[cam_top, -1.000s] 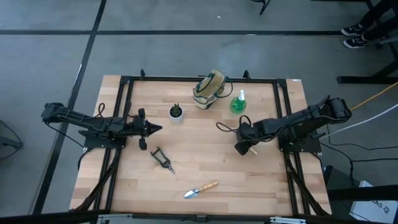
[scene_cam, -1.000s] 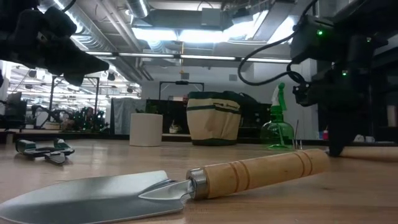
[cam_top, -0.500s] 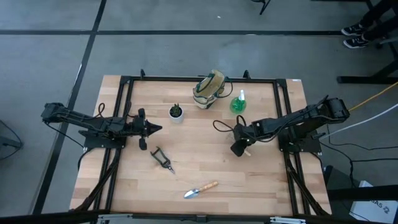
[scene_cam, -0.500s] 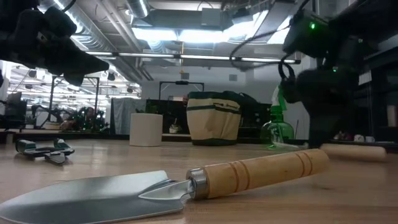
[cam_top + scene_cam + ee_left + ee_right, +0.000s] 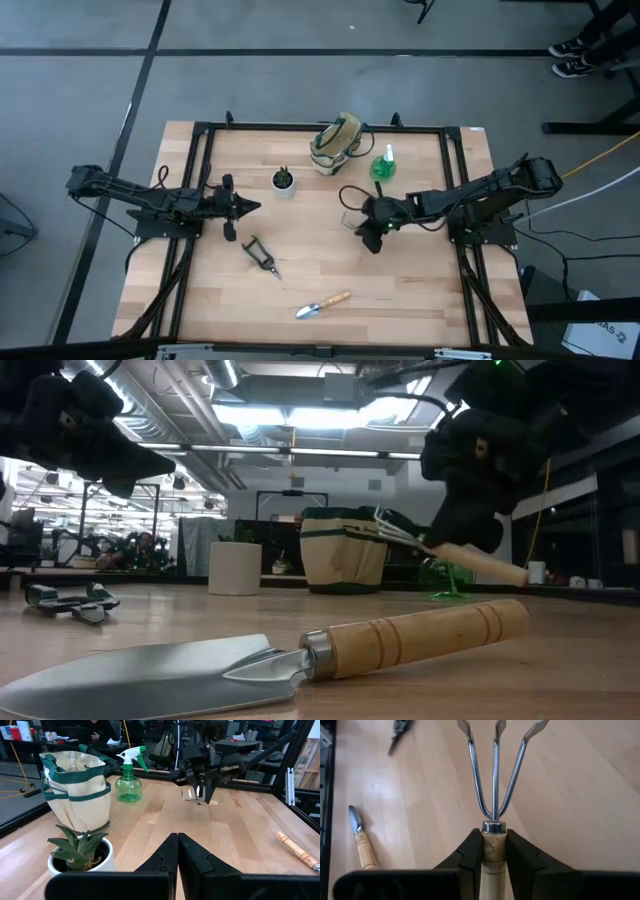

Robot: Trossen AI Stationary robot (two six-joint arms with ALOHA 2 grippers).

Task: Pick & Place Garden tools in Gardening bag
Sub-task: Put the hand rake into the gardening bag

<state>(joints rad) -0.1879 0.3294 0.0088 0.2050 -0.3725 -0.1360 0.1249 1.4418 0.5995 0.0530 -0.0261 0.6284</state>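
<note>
My right gripper (image 5: 370,236) is shut on a pale wooden-handled three-prong rake (image 5: 445,547), a little above the table's middle right. My left gripper (image 5: 252,207) is shut and empty at the left, near the white plant pot (image 5: 284,181). The tan bag with green trim (image 5: 335,143) stands upright at the far edge, and the green spray bottle (image 5: 383,166) stands to its right. The black shears (image 5: 260,255) and the wooden-handled trowel (image 5: 323,304) lie flat on the table nearer the front. My right gripper pinches the rake's wooden handle (image 5: 493,849) between its two fingers, right behind the metal collar. The fingers lie along the handle, and the prongs (image 5: 495,750) stick out ahead of them. The rake is lifted clear of the table, tilted, its prongs higher than its handle end (image 5: 508,573).
The wooden table top (image 5: 420,300) has a black frame along its edges. The plant pot stands between my left gripper and the bag. Bare wood lies between the bag and my right gripper.
My right gripper has gone toward the table's left edge and up. It has lifted the rake, which lay flat on the table a second ago; the rake now hangs tilted, clear of the wood.
</note>
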